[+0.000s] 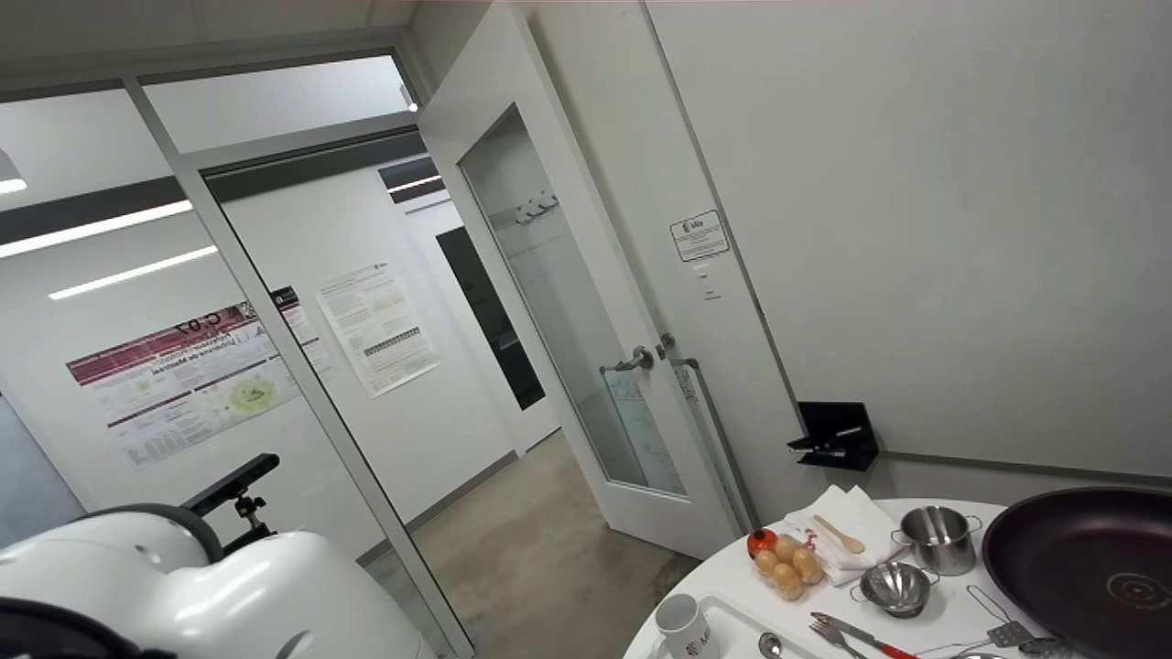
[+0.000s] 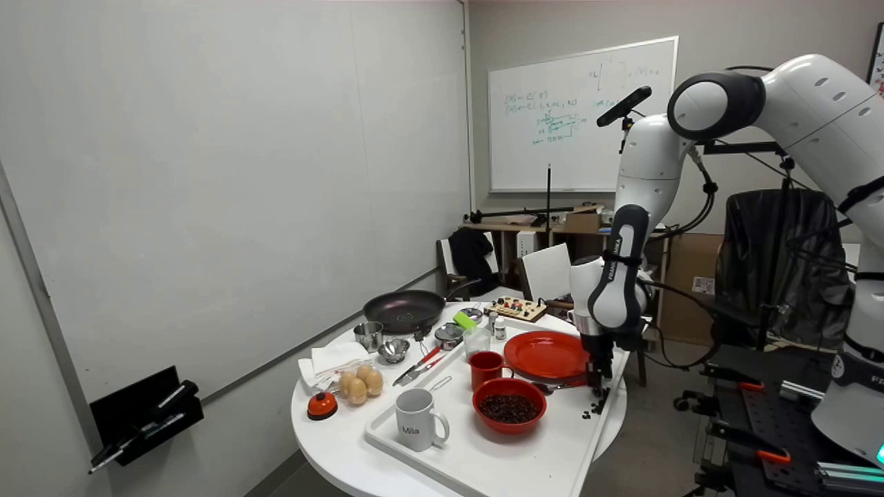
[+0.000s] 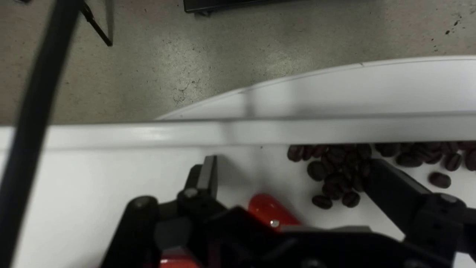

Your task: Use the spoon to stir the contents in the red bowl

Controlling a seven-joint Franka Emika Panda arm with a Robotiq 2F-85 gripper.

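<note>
Red-handled spoon [image 2: 569, 384] on white tray [image 2: 497, 466]

Jaws: spread, spoon's handle end [image 3: 269, 210] visible between them.
Coffee beans [image 3: 336, 176], loose: heaped just beside one jaw, contact unclear.
Red bowl [image 2: 510, 429]: near the spoon, holding dark beans [image 2: 510, 407].
Red plate [image 2: 548, 353], red mug [image 2: 485, 373]: same tray.
Surface [image 2: 331, 442]: white, beneath tray.

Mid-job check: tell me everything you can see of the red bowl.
The red bowl is round, with a wide rim and sides that narrow toward the base. Its surface is smooth and slightly shiny; whether plastic or enamel, I can't tell. It stands upright on the white tray. Inside, only dark beans show, with bare red wall above them. In an exterior view, the red cup overlaps its far side; whether they touch is unclear.
</note>
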